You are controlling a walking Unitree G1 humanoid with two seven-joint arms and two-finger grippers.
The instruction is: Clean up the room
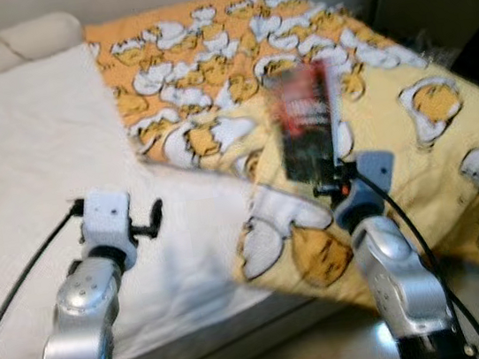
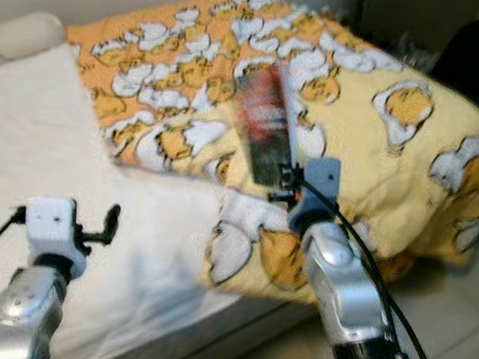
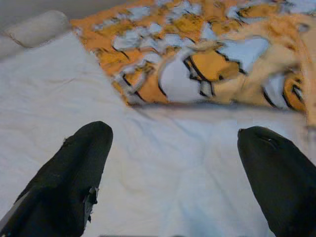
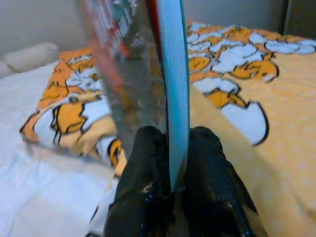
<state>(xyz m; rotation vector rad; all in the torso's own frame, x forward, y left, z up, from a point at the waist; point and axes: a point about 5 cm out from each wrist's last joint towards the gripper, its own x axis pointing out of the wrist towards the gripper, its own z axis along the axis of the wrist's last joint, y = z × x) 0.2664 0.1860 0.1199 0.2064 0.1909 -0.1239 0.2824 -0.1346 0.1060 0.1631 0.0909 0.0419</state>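
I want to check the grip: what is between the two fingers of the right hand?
A book, standing upright, pinched at its lower edge between the right hand's fingers, seen in the right wrist view.

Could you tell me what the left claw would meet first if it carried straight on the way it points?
Probably the white sheet ahead of the open left claw; the yellow blanket lies further on.

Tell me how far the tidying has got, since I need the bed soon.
Early. In hand: the right gripper has its jaws shut on a book, held upright over the yellow blanket. Left: the blanket lies rumpled across the bed; the left gripper hovers open above the sheet.
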